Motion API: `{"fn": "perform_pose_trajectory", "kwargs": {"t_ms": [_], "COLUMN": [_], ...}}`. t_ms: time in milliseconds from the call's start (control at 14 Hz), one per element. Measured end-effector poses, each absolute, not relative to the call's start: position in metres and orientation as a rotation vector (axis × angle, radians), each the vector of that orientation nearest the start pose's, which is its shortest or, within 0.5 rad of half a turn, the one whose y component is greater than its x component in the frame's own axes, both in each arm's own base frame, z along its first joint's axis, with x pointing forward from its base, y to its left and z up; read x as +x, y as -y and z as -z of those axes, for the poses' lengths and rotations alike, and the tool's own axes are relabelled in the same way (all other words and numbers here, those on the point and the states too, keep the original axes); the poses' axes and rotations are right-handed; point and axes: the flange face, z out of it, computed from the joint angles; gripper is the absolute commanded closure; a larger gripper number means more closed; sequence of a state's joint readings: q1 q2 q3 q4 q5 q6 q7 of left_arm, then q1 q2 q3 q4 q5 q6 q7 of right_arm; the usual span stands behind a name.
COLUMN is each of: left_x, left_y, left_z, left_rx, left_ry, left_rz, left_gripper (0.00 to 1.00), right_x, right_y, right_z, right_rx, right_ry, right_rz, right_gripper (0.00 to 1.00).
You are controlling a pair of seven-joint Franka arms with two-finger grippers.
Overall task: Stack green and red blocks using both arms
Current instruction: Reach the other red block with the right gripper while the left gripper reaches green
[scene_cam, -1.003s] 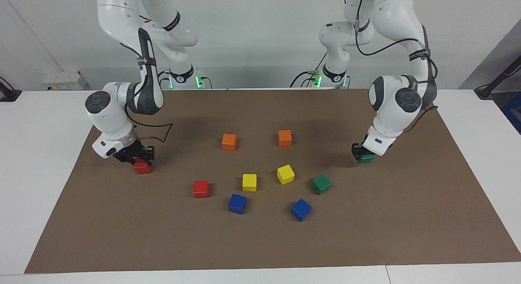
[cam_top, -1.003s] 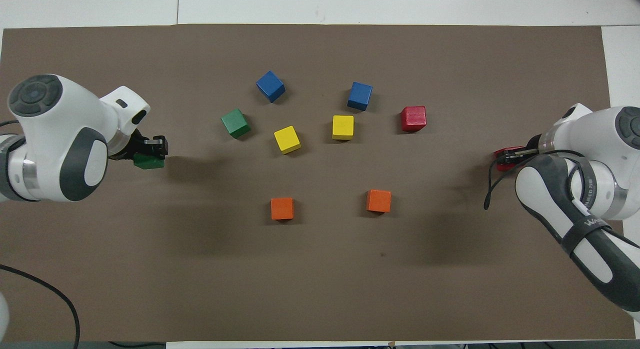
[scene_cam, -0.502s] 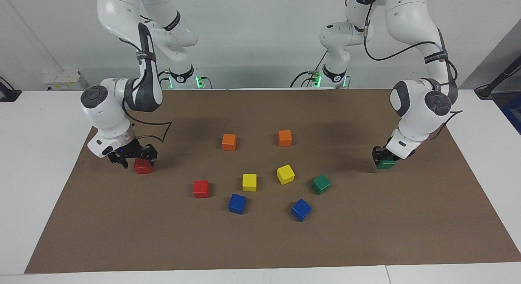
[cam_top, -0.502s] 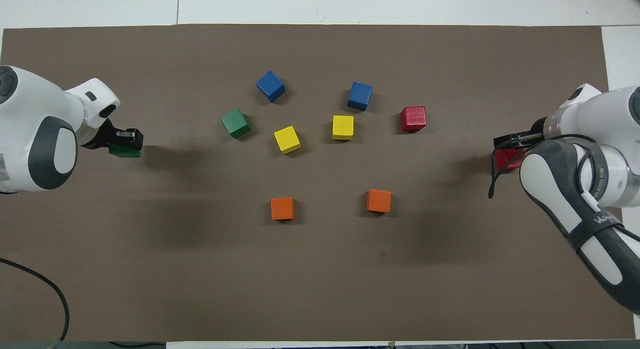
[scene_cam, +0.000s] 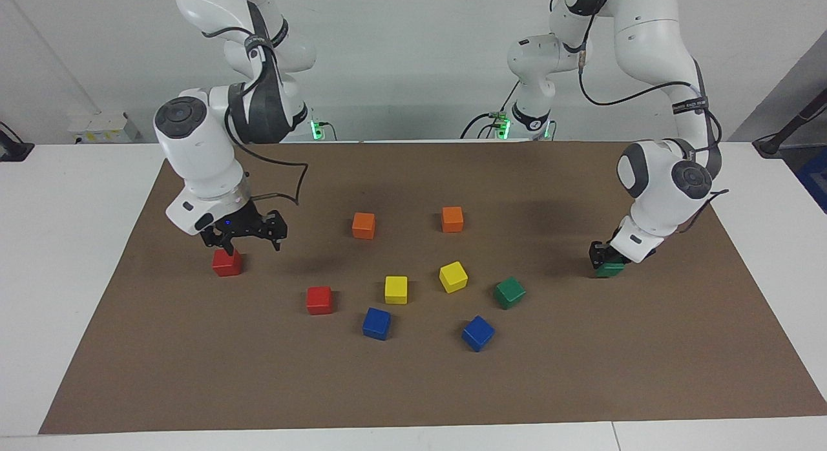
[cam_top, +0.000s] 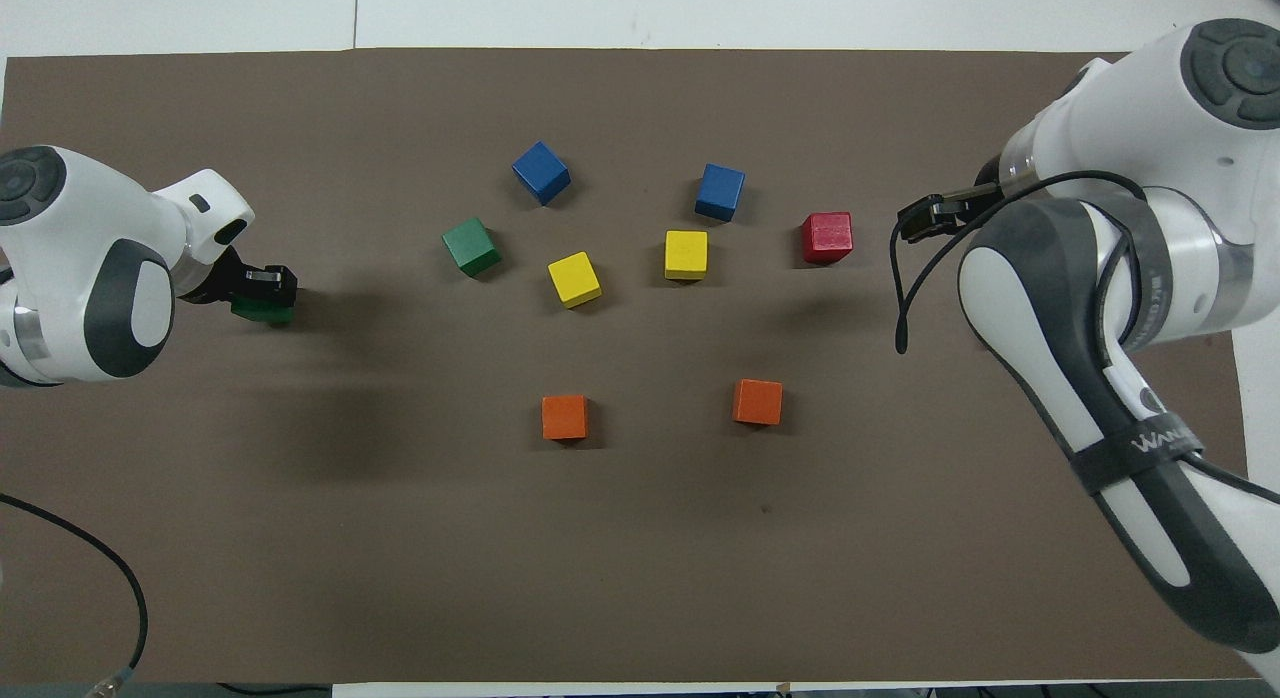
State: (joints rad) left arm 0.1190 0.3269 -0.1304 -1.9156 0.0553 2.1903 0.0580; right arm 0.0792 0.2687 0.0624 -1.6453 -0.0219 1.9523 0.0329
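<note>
My left gripper (scene_cam: 606, 256) (cam_top: 268, 284) is shut on a green block (scene_cam: 611, 269) (cam_top: 264, 311), low over the brown mat at the left arm's end; whether the block touches the mat I cannot tell. My right gripper (scene_cam: 251, 244) (cam_top: 925, 218) hangs open and empty high up and to the side of a red block (scene_cam: 227, 262) that rests on the mat at the right arm's end. In the overhead view the right arm hides that block. A second red block (scene_cam: 319, 300) (cam_top: 827, 237) and a second green block (scene_cam: 509, 292) (cam_top: 471, 246) lie in the middle cluster.
Two yellow cubes (scene_cam: 396, 289) (scene_cam: 453, 276), two blue cubes (scene_cam: 376, 323) (scene_cam: 478, 333) and two orange cubes (scene_cam: 364, 225) (scene_cam: 452, 219) lie mid-mat between the arms. The brown mat (scene_cam: 413, 386) covers most of the white table.
The right gripper opened, left the red block on the mat, and rose toward the middle. The left gripper carried the green block toward the left arm's end and stays low there.
</note>
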Motion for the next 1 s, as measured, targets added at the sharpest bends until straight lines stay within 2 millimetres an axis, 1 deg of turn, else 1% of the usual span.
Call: {"fn": "perform_pose_trajectory", "kwargs": {"t_ms": [72,215,287,430,502,573,645,788,1003], "left_x": [0.611,0.607,0.607,0.607,0.606,0.606,0.604,0.601,0.598], "left_y": [0.001,0.002,0.001,-0.001,-0.001,-0.001,-0.001,-0.001,-0.002], "left_z": [-0.317,-0.31,-0.31,-0.31,-0.31,-0.31,-0.31,-0.31,-0.306], "left_rx": [-3.136,-3.137,-3.137,-3.138,-3.138,-3.138,-3.138,-3.137,-3.137], "left_ry": [-0.152,-0.147,-0.137,-0.125,-0.122,-0.12,-0.119,-0.118,-0.115], "left_rz": [-0.081,-0.096,-0.096,-0.097,-0.095,-0.089,-0.077,-0.056,-0.07], "left_gripper": [1.0,1.0,1.0,1.0,0.8,0.11,0.0,0.0,0.0], "right_x": [0.647,0.661,0.668,0.68,0.684,0.688,0.69,0.695,0.698], "right_y": [-0.101,-0.129,-0.137,-0.145,-0.149,-0.153,-0.159,-0.166,-0.166], "right_z": [-0.458,-0.446,-0.438,-0.424,-0.417,-0.41,-0.402,-0.389,-0.368], "right_rx": [-3.14,-3.152,-3.152,-3.149,-3.147,-3.143,-3.14,-3.132,-3.133], "right_ry": [0.187,0.192,0.189,0.185,0.166,0.152,0.142,0.105,0.085], "right_rz": [0.055,0.047,0.046,0.049,0.063,0.079,0.092,0.129,0.12], "right_gripper": [0.0,0.0,0.0,0.0,0.0,0.0,0.0,0.0,0.0]}}
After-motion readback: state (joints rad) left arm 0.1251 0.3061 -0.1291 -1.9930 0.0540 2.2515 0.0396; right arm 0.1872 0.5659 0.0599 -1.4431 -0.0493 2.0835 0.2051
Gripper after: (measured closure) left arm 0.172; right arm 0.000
